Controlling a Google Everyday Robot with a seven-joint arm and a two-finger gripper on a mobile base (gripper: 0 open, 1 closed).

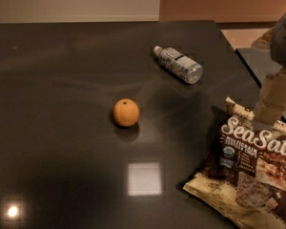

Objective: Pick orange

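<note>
While orange (126,112) sits stem dot up, tool (270,106) at right edge

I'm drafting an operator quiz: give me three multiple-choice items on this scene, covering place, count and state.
1. Where is the hand? A) right edge, above the chip bag B) left edge C) far middle
2. Besides the orange, how many things lie on the table? A) two B) three C) four
3. The water bottle is A) upright B) lying on its side C) inside the bag
Answers: A, it shows by the bag's top; A, only bottle and bag; B, its side rests on the tabletop.
</note>
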